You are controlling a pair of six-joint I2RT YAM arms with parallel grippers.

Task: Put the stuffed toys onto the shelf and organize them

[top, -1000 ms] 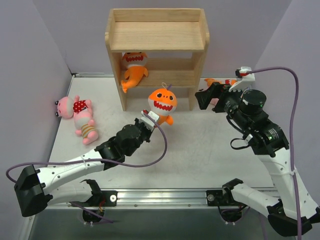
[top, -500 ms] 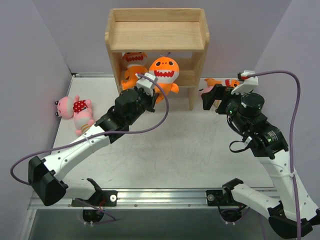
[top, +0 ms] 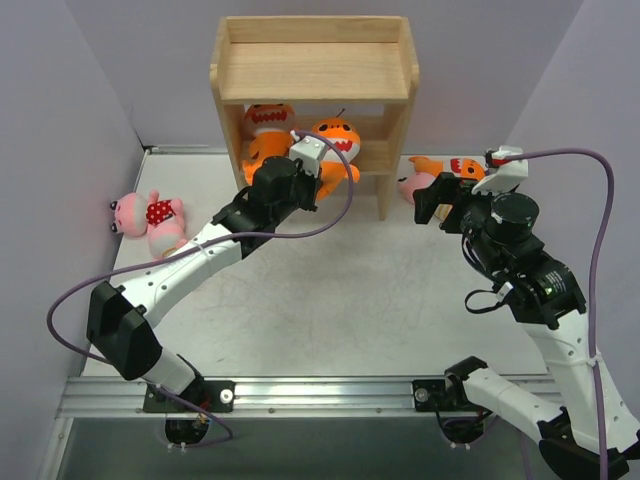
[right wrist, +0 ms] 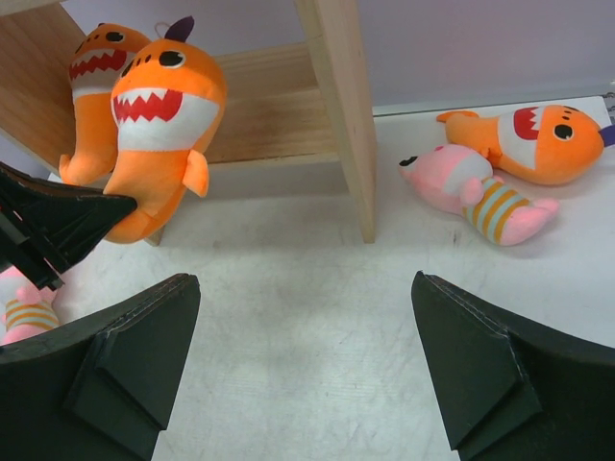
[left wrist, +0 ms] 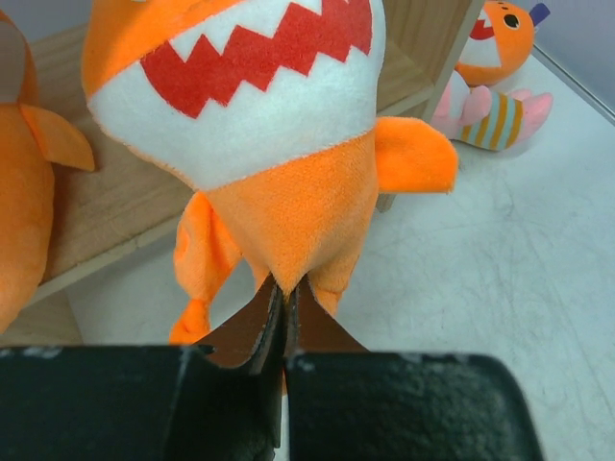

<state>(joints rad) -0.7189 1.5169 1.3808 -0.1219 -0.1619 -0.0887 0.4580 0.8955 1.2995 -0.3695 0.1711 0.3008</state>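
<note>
**Top external view.** The left arm [top: 200, 260] extends to the front of the shelf [top: 313, 70]. It carries an orange fish toy [top: 335, 140] upright at the open front of a tier below the top board. A second orange fish [top: 268, 125] stands on that tier just beside it. Pink dolls [top: 150, 218] lie on the table [top: 350, 290] at far left. The right fingers [top: 428, 203] hover near a third orange fish [top: 450, 165] and a striped pink doll [top: 410, 185], both to the right of the shelf.

**Left wrist view.** The left fingers [left wrist: 279, 322] are pressed together, pinching the bottom edge of the orange fish toy. Its body rises above the tips.

**Right wrist view.** The right fingers are spread wide and hold nothing. The third orange fish and the striped pink doll lie touching each other, well beyond the tips.
</note>
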